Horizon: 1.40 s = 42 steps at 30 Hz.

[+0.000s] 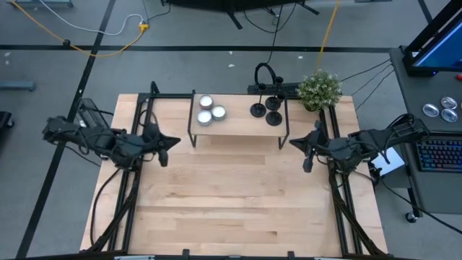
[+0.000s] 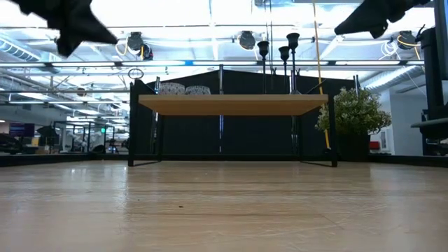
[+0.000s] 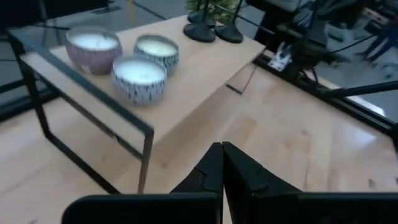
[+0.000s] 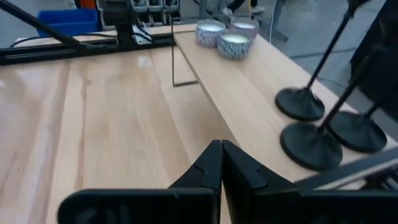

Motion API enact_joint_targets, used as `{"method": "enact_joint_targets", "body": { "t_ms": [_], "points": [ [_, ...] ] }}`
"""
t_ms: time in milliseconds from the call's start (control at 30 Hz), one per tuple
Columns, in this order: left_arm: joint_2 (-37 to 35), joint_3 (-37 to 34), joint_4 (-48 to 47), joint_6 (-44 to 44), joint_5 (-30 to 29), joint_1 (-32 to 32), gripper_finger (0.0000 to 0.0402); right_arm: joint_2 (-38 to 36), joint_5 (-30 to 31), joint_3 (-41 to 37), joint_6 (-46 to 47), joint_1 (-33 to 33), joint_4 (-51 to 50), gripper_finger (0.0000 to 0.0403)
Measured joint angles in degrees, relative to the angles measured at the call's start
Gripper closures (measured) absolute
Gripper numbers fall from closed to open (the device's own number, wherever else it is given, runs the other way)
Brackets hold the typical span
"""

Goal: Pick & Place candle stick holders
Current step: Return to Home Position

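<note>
Candle stick holders (image 1: 273, 103): three, black, disc bases with thin upright stems, clustered close together on the right end of the shelf (image 1: 238, 124).
Shelf: wooden top, black frame, standing at the far edge of the tabletop (image 1: 231, 195).
Scented candles (image 1: 206, 102): three tins, grouped on the shelf's left end, well apart from the holders.
Potted plant (image 1: 320, 88): just beyond the shelf's right end.
Left gripper (image 1: 175, 142): raised over the tabletop's left side, fingers (image 3: 208, 174) pressed together, holding nothing.
Right gripper (image 1: 292, 142): raised over the right side, fingers likewise clenched and empty.
</note>
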Motion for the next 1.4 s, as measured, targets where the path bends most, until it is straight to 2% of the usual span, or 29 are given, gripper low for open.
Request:
{"method": "enact_joint_targets", "body": {
  "t_ms": [167,367,500,667,900,1000,1133,1267,1400],
  "points": [
    [-10.28,-10.79,8.21,2.77,2.04,-1.62,0.0398,-0.76,0.0,0.02,2.91,-0.01,-3.62,0.0403],
    [-22.24,-20.65,16.58,7.79,7.71,-2.99,0.0397,-1.06,0.0,0.01,2.51,0.0,-4.44,0.0403],
    [-28.69,-25.24,19.78,11.66,12.07,-3.24,0.0399,-1.32,-0.02,0.02,2.93,0.0,-5.74,0.0403],
    [-34.58,-28.12,19.68,15.54,15.46,-3.23,0.0395,-2.37,-0.15,0.01,10.09,0.0,-8.42,0.0403],
    [-35.06,-28.31,18.8,21.48,18.35,-3.2,0.0397,-8.13,-4.35,0.0,12.25,0.0,-11.32,0.0403],
    [-35.06,-28.31,18.13,22.64,18.35,-3.2,0.0394,-12.08,-4.34,-2.29,10.99,0.0,-8.49,0.0403],
    [-35.03,-28.33,16.52,22.71,18.44,-3.17,0.0399,-18.04,-4.55,-10.97,7.08,0.0,2.98,0.0403],
    [-35.01,-28.32,16.31,22.73,18.86,-3.17,0.0389,-24.14,-7.35,-21.13,7.91,-0.02,12.66,0.0403],
    [-35.02,-28.33,15.95,22.69,18.86,-3.17,0.0386,-30.5,-8.83,-28.22,10.12,-0.02,15.58,0.0403]
  ]
}}
